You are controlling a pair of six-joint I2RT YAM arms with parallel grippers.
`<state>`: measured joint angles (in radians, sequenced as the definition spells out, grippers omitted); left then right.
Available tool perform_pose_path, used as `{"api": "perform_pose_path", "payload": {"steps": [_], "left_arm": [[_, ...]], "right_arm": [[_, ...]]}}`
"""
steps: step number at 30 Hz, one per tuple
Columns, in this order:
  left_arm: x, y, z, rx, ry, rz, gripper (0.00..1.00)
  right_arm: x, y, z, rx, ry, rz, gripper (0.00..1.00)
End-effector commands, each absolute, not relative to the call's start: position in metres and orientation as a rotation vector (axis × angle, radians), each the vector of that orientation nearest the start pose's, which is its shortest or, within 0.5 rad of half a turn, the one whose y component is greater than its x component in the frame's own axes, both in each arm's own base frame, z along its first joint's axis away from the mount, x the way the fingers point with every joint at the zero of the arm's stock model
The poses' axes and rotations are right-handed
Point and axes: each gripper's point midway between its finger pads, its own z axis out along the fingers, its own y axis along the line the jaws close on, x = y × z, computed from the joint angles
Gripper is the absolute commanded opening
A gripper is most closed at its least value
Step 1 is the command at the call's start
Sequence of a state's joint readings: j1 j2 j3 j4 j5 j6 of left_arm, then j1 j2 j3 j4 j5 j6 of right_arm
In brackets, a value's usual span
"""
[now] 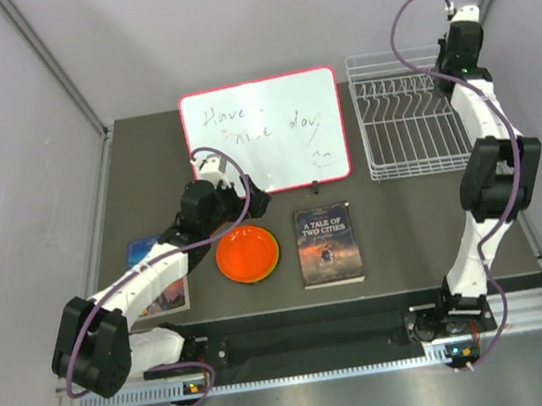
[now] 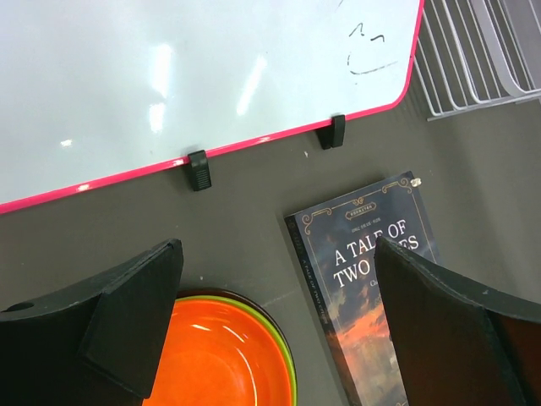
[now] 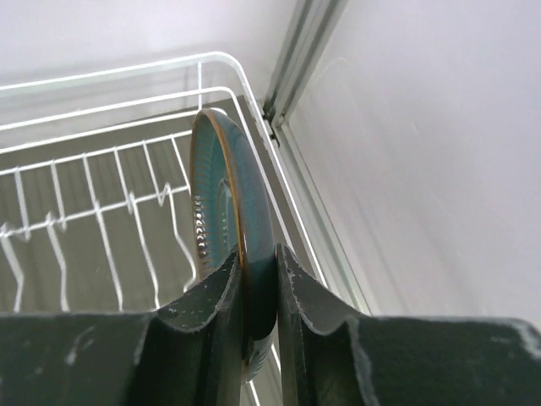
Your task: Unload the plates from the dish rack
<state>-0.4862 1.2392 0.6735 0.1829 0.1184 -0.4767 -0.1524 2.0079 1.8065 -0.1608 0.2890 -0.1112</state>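
plainly the right arm is the nearer one: the teal plate [image 3: 221, 203] stands on edge at the right end of the dish rack [image 3: 101, 152], close beside its outer wire wall, at the far right of the table. the right gripper [image 3: 258, 271] has its two fingers pressed onto the plate's opposite faces, pinching the near rim between them. the plate's flat plane runs straight away from the wrist, in line with the fingers. the upright slot wires lie to its left and lower down. whether its bottom edge sits in a slot is hidden. so the next move probably calls for a lift along the plate's own plane, clear of the wires, before any swing leftward. that way lies the stack, well apart from the rack: the orange plate [image 1: 246, 253] on top of the lime green plate [image 2: 287, 359], on the table between the whiteboard [image 1: 261, 134] and the near edge, just left of the book [image 1: 328, 245]. the left gripper [image 2: 279, 254] hangs by that stack, its fingers spread wide and holding nothing.
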Motion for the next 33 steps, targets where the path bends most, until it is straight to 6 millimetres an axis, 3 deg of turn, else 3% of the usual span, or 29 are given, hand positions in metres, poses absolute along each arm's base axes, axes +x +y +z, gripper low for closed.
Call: {"api": "perform_pose_path", "payload": {"steps": [1, 2, 3, 4, 5, 6, 7, 8, 9, 11, 13, 14, 15, 18, 20, 26, 33], "left_arm": [[0.331, -0.219, 0.180, 0.079, 1.936, -0.770, 0.99], [0.330, -0.224, 0.186, 0.102, 1.921, -0.802, 0.99], [0.330, -0.226, 0.189, 0.110, 1.908, -0.817, 0.99], [0.330, -0.231, 0.192, 0.119, 1.901, -0.839, 0.99], [0.331, -0.234, 0.196, 0.129, 1.889, -0.862, 0.99], [0.331, -0.237, 0.194, 0.139, 1.894, -0.874, 0.99], [0.332, -0.241, 0.200, 0.151, 1.883, -0.891, 0.99], [0.332, -0.243, 0.200, 0.162, 1.885, -0.902, 0.99], [0.332, -0.248, 0.199, 0.179, 1.890, -0.923, 0.99], [0.333, -0.253, 0.205, 0.193, 1.874, -0.954, 0.99], [0.333, -0.259, 0.208, 0.204, 1.863, -0.990, 0.99], [0.332, -0.261, 0.209, 0.214, 1.860, -1.004, 0.99], [0.332, -0.263, 0.209, 0.218, 1.859, -1.019, 0.99], [0.331, -0.269, 0.215, 0.224, 1.838, -1.065, 0.99], [0.329, -0.273, 0.221, 0.236, 1.803, -1.107, 0.99], [0.323, -0.285, 0.230, 0.247, 1.742, -1.232, 0.99], [0.319, -0.294, 0.226, 0.243, 1.730, -1.323, 0.98]], "right_arm": [[0.531, -0.124, 0.355, 0.280, 1.674, -0.378, 0.00], [0.523, -0.118, 0.358, 0.281, 1.670, -0.340, 0.00], [0.515, -0.106, 0.343, 0.271, 1.701, -0.267, 0.00], [0.498, -0.097, 0.363, 0.281, 1.661, -0.212, 0.00], [0.490, -0.088, 0.347, 0.296, 1.690, -0.153, 0.00], [0.483, -0.075, 0.347, 0.266, 1.693, -0.085, 0.00], [0.467, -0.066, 0.362, 0.256, 1.661, -0.039, 0.00], [0.460, -0.056, 0.346, 0.266, 1.686, 0.020, 0.00], [0.447, -0.037, 0.357, 0.213, 1.667, 0.110, 0.00], [0.434, -0.019, 0.339, 0.202, 1.702, 0.205, 0.00], [0.417, 0.003, 0.343, 0.140, 1.695, 0.311, 0.00], [0.410, 0.014, 0.330, 0.133, 1.721, 0.364, 0.00], [0.399, 0.027, 0.335, 0.087, 1.711, 0.422, 0.00], [0.377, 0.057, 0.319, 0.027, 1.746, 0.529, 0.00], [0.364, 0.078, 0.303, -0.002, 1.783, 0.602, 0.00], [0.330, 0.140, 0.281, -0.069, 1.807, 0.812, 0.00], [0.313, 0.198, 0.269, -0.134, 1.809, 0.993, 0.00]]}}
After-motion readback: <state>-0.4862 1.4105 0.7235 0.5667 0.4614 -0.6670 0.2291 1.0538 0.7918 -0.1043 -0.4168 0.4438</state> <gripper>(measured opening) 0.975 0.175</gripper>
